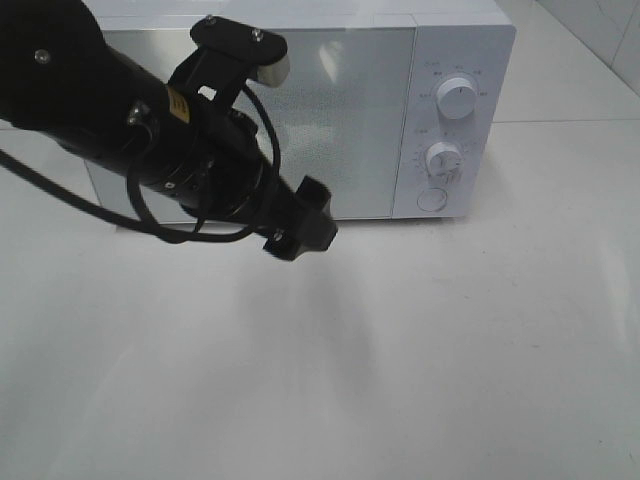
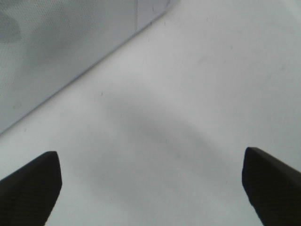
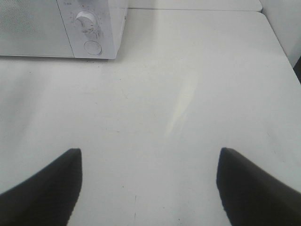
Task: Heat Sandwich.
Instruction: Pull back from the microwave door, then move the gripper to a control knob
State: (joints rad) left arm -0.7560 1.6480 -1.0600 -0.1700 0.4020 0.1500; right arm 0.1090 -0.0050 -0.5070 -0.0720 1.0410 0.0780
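- Fingers (image 2: 33, 188) of your left gripper (image 2: 150, 153): spread wide, holding nothing, close to the microwave (image 1: 340, 110) door.
- Right gripper (image 3: 149, 151): wide open and empty above the bare table (image 3: 188, 94).
- Sandwich: in no view; the shut door hides any inside.
- Risk: your left arm (image 1: 70, 80) may knock the door or dials (image 1: 457, 100); its slack cable (image 1: 190, 238) may snag. Starting the heat unchecked could run it empty.
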